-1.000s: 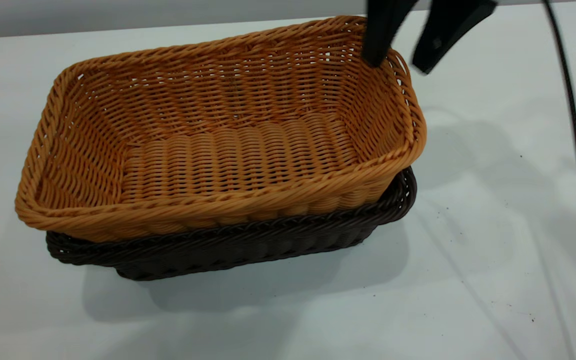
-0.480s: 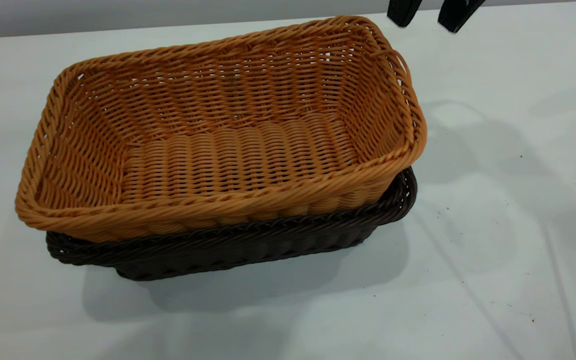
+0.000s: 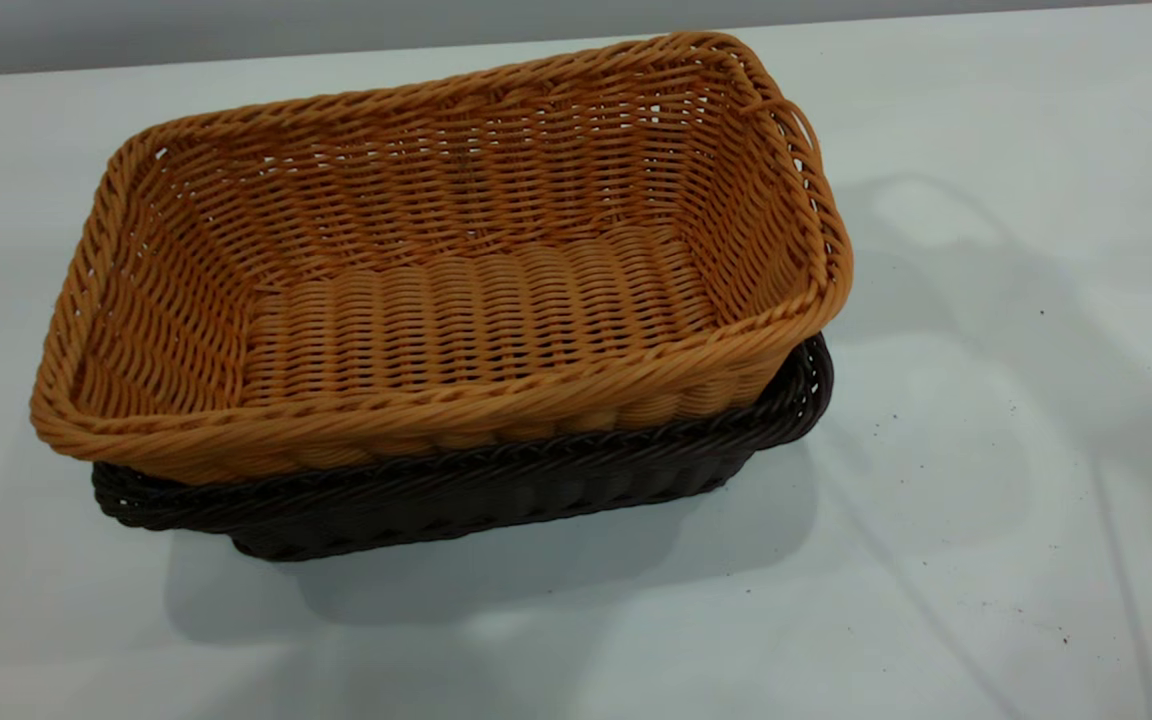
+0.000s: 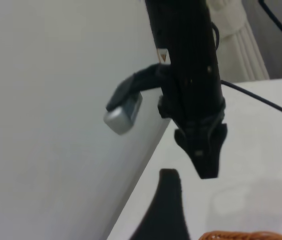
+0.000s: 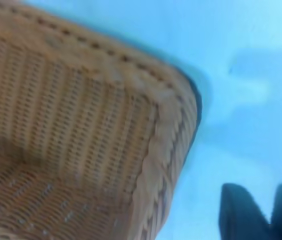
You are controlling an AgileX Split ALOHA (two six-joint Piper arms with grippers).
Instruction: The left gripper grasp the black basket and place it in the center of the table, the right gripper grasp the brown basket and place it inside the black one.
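While the brown basket is sitting nested in the black basket mid-table, long axes running left-right, it's looking light, stiff, best pinched at the braided rim. The right gripper is hovering beside it, fingers slightly parted, holding nothing; the left gripper is closed and empty.

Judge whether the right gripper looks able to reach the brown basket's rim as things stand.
Probably yes: the right gripper hangs open just beside the brown basket, with only bare table between them.

Black arm with a small orange-marked label, thin black cable, silver-grey camera
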